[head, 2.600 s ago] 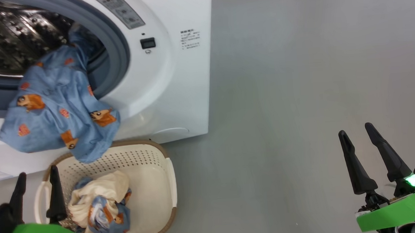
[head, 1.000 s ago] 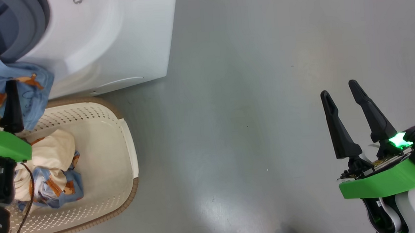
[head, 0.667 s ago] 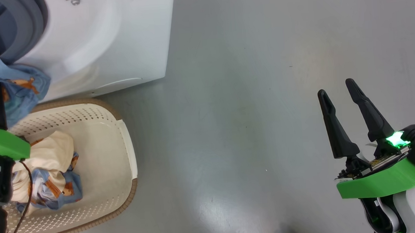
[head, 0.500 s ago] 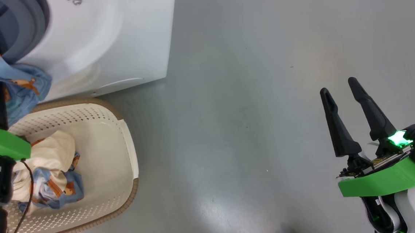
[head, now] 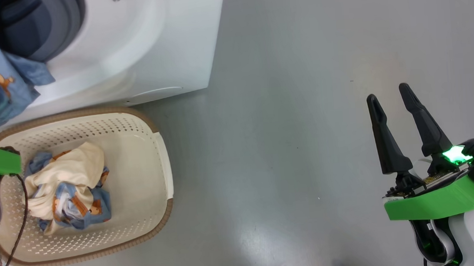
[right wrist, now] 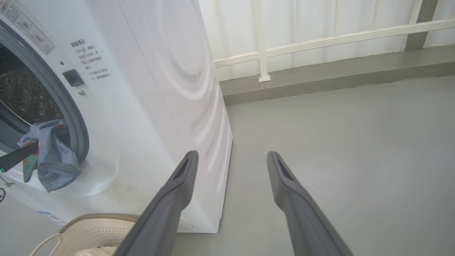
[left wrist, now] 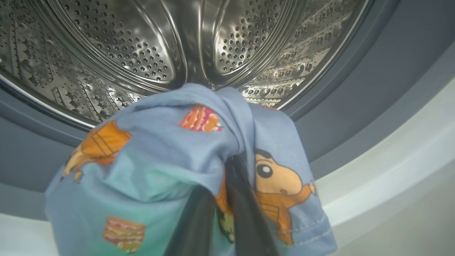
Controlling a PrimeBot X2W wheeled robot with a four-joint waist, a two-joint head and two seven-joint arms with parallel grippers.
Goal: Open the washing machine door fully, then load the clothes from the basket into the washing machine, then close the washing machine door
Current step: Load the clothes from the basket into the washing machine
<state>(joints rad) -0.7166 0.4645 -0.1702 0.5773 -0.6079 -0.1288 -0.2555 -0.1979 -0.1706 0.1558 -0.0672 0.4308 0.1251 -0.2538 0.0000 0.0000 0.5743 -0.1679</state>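
1. The left gripper [left wrist: 222, 185] is clamped on the blue cloth [left wrist: 170, 156] at the mouth of the drum [left wrist: 142, 46]. Much of the cloth hangs out over the gasket [left wrist: 341, 106]. Released here, it would likely slide back out (the lip offers little hold).
2. A hem left on the gasket could foul the door's closing.
3. The cloth is soft and crumpled, with orange cartoon prints.
4. More clothes [head: 69, 186] lie in the basket [head: 153, 130], just before the washer [head: 139, 52].
5. The right gripper [head: 387, 92] is spread and empty, well apart.
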